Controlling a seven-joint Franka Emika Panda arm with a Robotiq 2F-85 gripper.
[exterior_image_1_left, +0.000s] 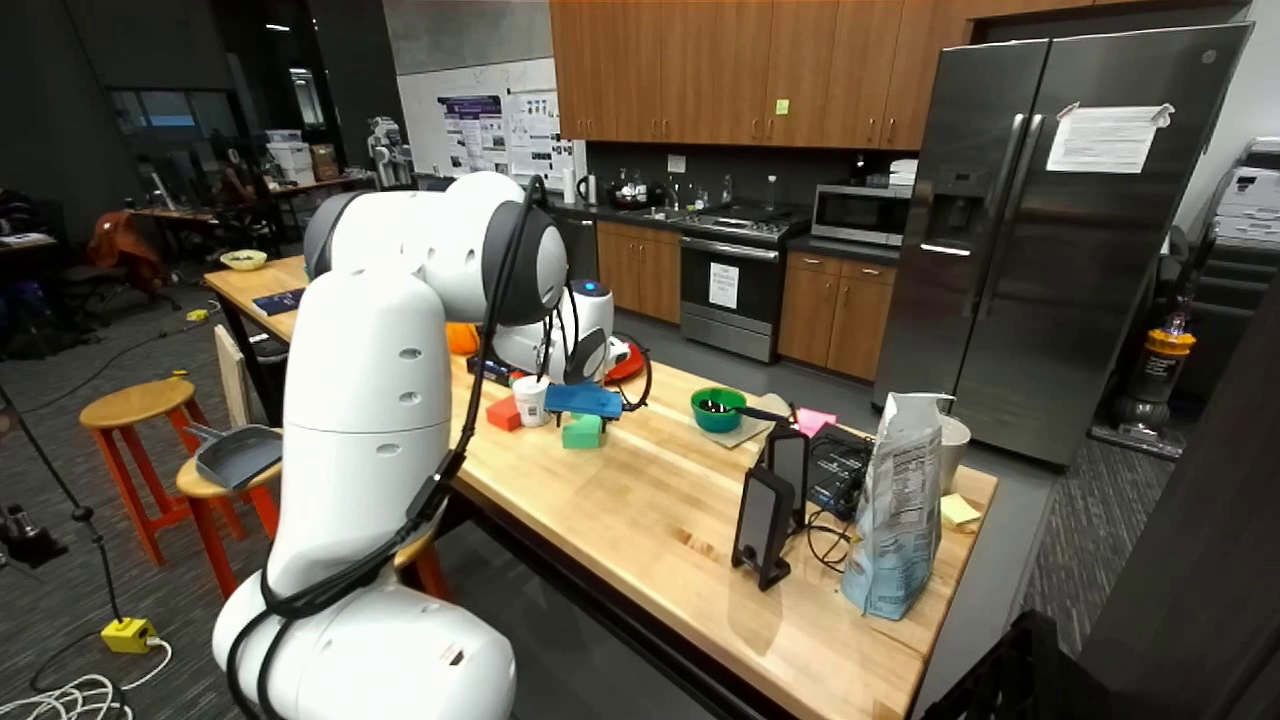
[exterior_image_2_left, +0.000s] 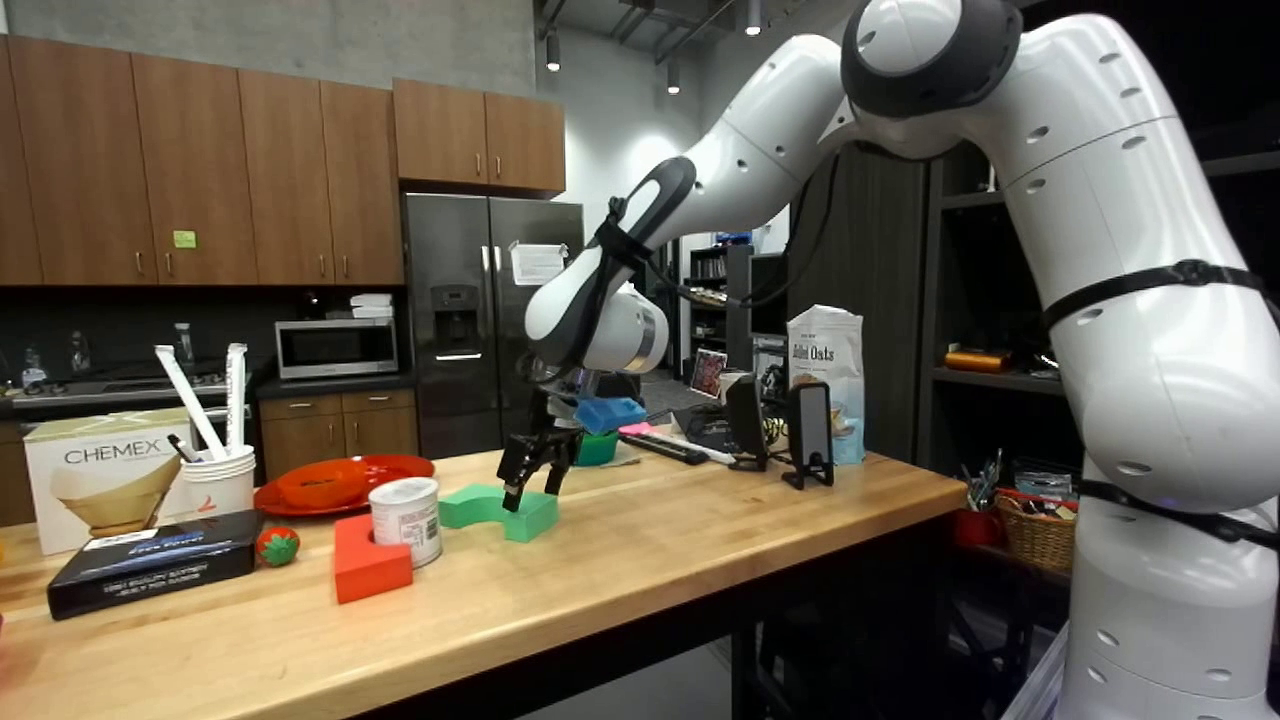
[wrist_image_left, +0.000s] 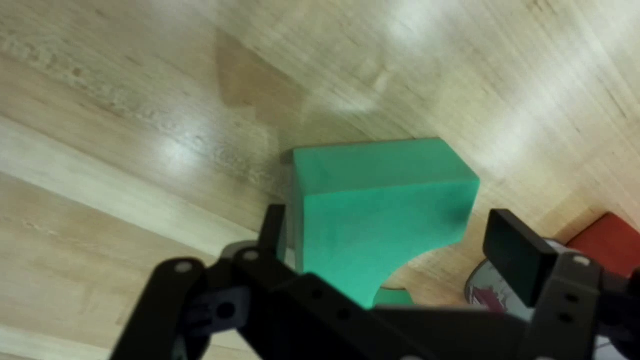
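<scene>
A green arch-shaped block (exterior_image_2_left: 535, 515) lies on the wooden table; it also shows in an exterior view (exterior_image_1_left: 582, 433) and in the wrist view (wrist_image_left: 385, 165). My gripper (wrist_image_left: 389, 225) is open, with its fingers on either side of one end of the green block; it also shows in an exterior view (exterior_image_2_left: 533, 492). The left finger is close to the block's side; the right finger stands apart from it. A white tub (exterior_image_2_left: 408, 522) stands beside the green block, partly hidden by the right finger in the wrist view (wrist_image_left: 492, 280). A red arch-shaped block (exterior_image_2_left: 365, 565) touches or nearly touches the tub.
A strawberry (exterior_image_2_left: 277, 546), a black box (exterior_image_2_left: 160, 562), a Chemex box (exterior_image_2_left: 100, 480) and red plates (exterior_image_2_left: 400, 467) lie beyond the red block. A green bowl (exterior_image_1_left: 717, 410), black speakers (exterior_image_1_left: 763, 525) and an oats bag (exterior_image_1_left: 895, 510) stand towards the table's other end.
</scene>
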